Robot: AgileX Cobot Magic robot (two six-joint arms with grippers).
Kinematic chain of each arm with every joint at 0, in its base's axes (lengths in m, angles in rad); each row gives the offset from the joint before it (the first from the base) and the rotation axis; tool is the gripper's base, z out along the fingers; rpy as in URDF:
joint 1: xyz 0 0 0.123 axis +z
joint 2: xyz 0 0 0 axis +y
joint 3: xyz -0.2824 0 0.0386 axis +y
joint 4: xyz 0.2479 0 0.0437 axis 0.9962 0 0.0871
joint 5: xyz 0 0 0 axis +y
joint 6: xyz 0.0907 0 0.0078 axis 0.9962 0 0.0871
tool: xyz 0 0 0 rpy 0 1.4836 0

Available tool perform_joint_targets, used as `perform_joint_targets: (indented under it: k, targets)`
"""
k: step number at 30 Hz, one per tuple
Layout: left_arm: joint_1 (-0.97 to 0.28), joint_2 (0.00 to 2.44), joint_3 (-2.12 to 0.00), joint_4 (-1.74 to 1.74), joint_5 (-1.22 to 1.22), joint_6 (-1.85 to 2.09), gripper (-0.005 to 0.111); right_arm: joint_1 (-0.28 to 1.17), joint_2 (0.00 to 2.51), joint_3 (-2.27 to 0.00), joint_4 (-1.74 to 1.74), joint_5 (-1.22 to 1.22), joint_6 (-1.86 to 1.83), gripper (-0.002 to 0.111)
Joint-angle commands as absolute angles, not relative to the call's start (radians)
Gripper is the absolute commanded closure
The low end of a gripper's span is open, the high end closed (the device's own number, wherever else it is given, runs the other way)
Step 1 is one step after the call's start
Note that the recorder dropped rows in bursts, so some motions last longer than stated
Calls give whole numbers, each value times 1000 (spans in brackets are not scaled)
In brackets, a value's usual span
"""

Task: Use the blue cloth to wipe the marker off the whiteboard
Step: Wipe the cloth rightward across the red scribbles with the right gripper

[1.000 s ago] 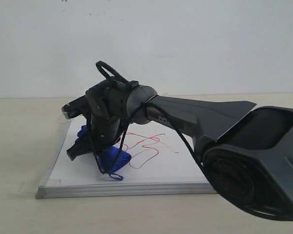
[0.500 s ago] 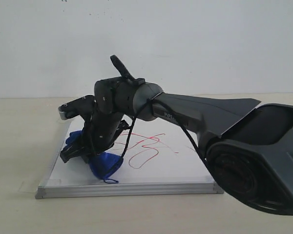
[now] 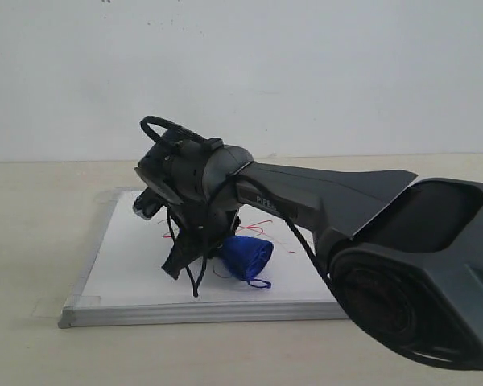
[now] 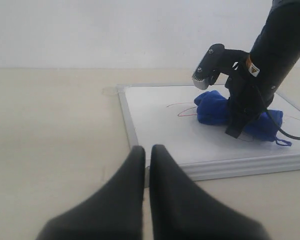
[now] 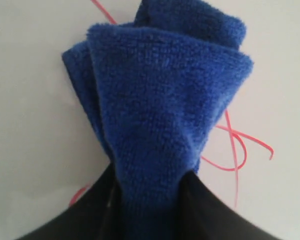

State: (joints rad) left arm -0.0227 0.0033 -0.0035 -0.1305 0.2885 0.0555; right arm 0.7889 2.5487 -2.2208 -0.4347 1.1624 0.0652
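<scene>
Right wrist view, grip: my right gripper (image 5: 150, 220) is clamped on the blue cloth (image 5: 160, 115), one dark jaw on each side of the fold.
Cloth place: it is bunched up on the whiteboard (image 5: 30, 100), on top of the scribble; in the exterior view it sits in the board's middle, toward the front edge.
Cloth shape: the cloth is gathered to a narrow pinch between the right gripper's jaws. The end with the loop tag points to the right of the exterior view.
Marker: loops of the marker (image 5: 235, 145) show on both sides of the cloth, thin and red.
Progress: I judge the wiping under way and not finished. The left part of the board looks clean, and red lines are left around and beyond the cloth.
Left gripper (image 4: 146, 152): jaws together, holding nothing, off the board near its front corner.
</scene>
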Motion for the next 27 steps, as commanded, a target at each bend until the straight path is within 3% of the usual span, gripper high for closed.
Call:
perform_joint_targets:
  k: [1,11,27]
  targets:
    - [-21,0,0,-131,285,61,103,776,2568,-2202,-250,1208,-10,109]
    - [-21,0,0,-131,285,61,103,776,2554,-2202,122,1221,-299,109]
    - [-21,0,0,-131,285,61,103,731,2500,-2151,-231,1221,-69,109]
